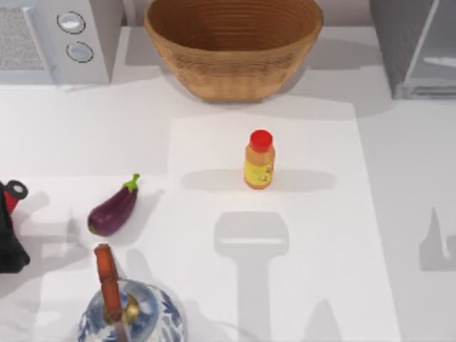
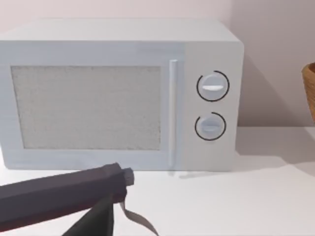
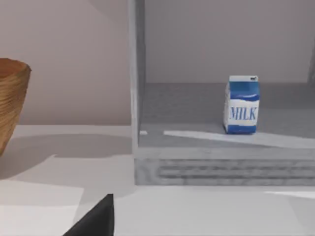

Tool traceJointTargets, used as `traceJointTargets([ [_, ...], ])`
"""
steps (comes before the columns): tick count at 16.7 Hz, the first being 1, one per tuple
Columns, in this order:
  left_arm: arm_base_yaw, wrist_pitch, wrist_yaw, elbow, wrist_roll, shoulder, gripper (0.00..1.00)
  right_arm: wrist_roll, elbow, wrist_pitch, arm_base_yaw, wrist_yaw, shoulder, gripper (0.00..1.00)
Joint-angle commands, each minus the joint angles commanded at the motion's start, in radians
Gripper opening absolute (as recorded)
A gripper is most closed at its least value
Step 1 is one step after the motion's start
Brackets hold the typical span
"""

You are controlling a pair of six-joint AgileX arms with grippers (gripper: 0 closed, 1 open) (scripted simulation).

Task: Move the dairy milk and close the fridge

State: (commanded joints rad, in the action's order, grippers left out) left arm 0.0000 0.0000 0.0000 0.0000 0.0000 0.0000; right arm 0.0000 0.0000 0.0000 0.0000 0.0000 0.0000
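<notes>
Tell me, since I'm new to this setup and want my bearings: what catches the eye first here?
The big woven basket at the table's far middle stands out, with the orange-yellow bottle standing alone in front of it at the centre. In the right wrist view, the dairy milk stands upright inside the open fridge. At the far left sits the microwave; nearer, an eggplant and a blue-patterned teapot.
</notes>
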Motion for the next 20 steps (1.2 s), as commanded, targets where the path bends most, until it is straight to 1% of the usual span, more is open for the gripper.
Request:
traceJointTargets([
  [5, 0.0, 0.0, 0.0, 0.0, 0.0, 0.0, 1.0, -0.001, 0.013, -0.011, -0.002, -0.001, -0.008, 1.0],
  [7, 0.0, 0.0, 0.0, 0.0, 0.0, 0.0, 1.0, -0.003, 0.056, -0.063, -0.001, -0.003, -0.057, 1.0],
  [9, 0.0, 0.0, 0.0, 0.0, 0.0, 0.0, 1.0, -0.007, 0.122, -0.158, 0.001, -0.004, -0.136, 1.0],
  [13, 0.0, 0.0, 0.0, 0.0, 0.0, 0.0, 1.0, -0.017, 0.29, -0.467, 0.002, -0.003, -0.337, 1.0],
  [20, 0.0, 0.0, 0.0, 0.0, 0.0, 0.0, 1.0, -0.019, 0.556, -1.157, 0.001, 0.003, -0.666, 1.0],
])
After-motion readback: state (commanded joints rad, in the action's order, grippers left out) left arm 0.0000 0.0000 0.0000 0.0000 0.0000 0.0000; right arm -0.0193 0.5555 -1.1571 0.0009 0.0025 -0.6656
